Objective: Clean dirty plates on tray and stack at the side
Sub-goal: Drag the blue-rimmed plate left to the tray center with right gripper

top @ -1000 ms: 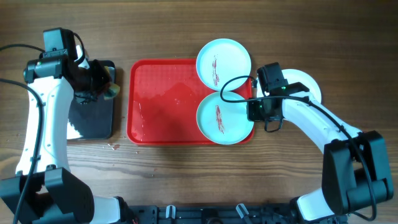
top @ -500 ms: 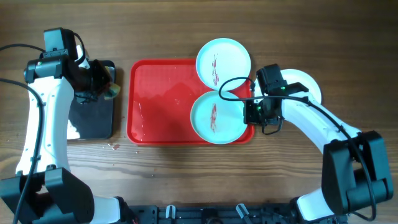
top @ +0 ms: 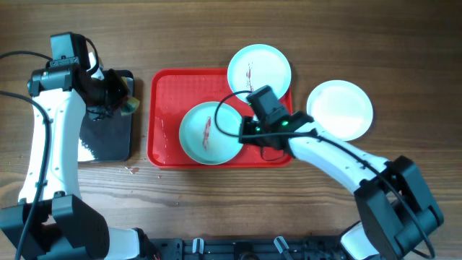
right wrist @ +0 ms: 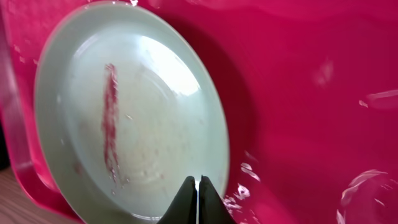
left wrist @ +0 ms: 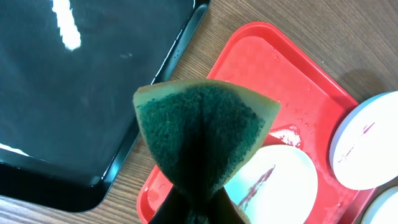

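Overhead: the streaked mint plate point(top: 209, 132) lies flat in the red tray point(top: 162, 87), left of centre. My right claw point(top: 249, 128) is pinched together on that plate's right rim. My left claw point(left wrist: 194, 208) is clamped on the green sponge point(left wrist: 205, 124) by the black tray point(top: 108, 141). I judge the step as setting a dirty plate up for scrubbing. Next, I need the sponge carried across onto the streak while the rim is braced. The second streaked plate point(top: 260, 70) overhangs the tray's top-right rim. The clean white plate point(top: 339, 110) sits on the tabletop point(top: 216, 202), well apart. There's bare tray left of the plate.
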Available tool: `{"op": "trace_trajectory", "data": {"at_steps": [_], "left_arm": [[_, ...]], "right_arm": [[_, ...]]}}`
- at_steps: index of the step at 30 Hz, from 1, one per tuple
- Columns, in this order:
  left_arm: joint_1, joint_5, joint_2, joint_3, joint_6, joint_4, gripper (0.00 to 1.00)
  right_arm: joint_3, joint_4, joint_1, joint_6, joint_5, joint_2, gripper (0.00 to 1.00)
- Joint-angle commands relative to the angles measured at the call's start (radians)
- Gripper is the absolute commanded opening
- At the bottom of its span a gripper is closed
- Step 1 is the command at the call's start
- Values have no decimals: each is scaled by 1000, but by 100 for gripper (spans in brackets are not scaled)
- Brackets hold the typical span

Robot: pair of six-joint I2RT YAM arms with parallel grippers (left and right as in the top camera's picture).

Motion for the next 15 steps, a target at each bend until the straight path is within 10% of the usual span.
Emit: {"op": "trace_trajectory", "data": {"at_steps": [1,15], "left_arm": [[-6,-2,-1,14,-10,7,4],[-6,-2,-1,14,-10,23,4]], "right_arm": [[11,60,25,45,79,60,4],[303,-240,1,-116,10,113,27]]}}
